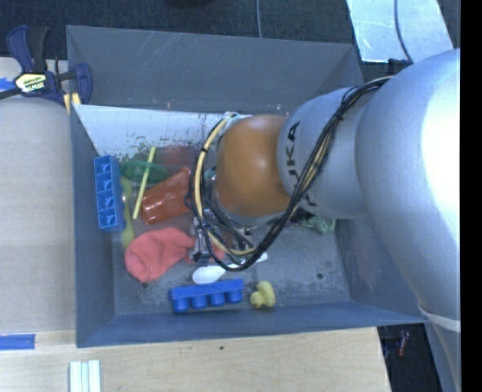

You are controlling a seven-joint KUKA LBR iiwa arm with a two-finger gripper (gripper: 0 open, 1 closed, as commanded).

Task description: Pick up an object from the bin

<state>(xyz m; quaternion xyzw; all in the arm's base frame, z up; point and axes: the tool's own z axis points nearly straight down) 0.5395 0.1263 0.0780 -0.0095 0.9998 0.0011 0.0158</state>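
My pincer point(215, 250) sits low beside the pink lump point(153, 252), just over a white oval piece point(207, 275), grip hidden, can't tell.

Left block point(104, 193) lies along the bin's point(88, 260) left wall; front block point(207, 296) along the front wall, a figure point(262, 295) just right of it; a lump point(155, 253) between the blocks; a cup point(164, 202) behind the lump; the arm point(245, 170) over the middle.
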